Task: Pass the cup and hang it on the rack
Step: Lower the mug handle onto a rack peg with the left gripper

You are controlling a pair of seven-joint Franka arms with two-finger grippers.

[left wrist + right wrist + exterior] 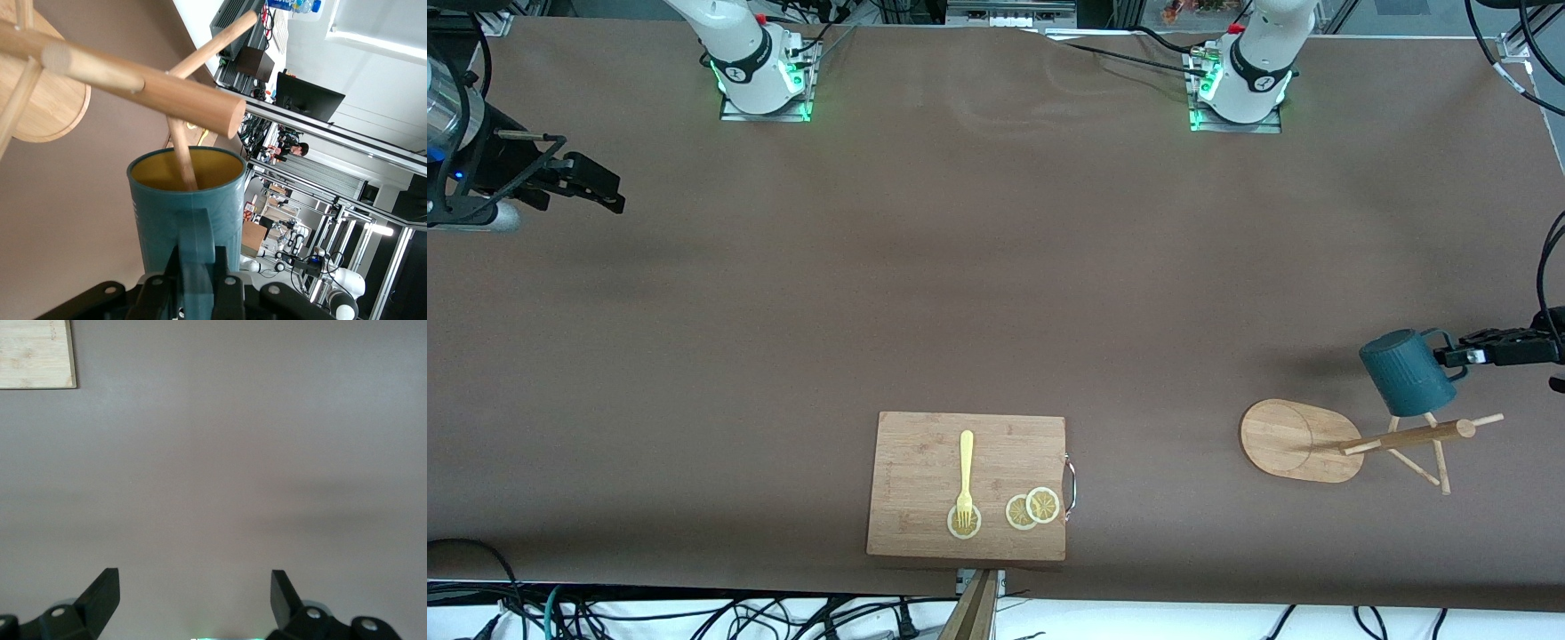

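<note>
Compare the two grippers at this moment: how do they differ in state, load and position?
The left gripper is shut on the cup's handle; the right gripper stands open and holds nothing. The left gripper hangs over the rack, with a peg reaching into the cup's mouth; the right gripper waits over bare table at the right arm's end. Both are black and two-fingered.

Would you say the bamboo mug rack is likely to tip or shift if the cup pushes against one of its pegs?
Probably somewhat. The rack looks light, with a tall post over a modest oval base, so a sideways push from the cup might rock or slide it. Its thin pegs seem stiff but could flex. The left gripper grips the cup's handle.
</note>
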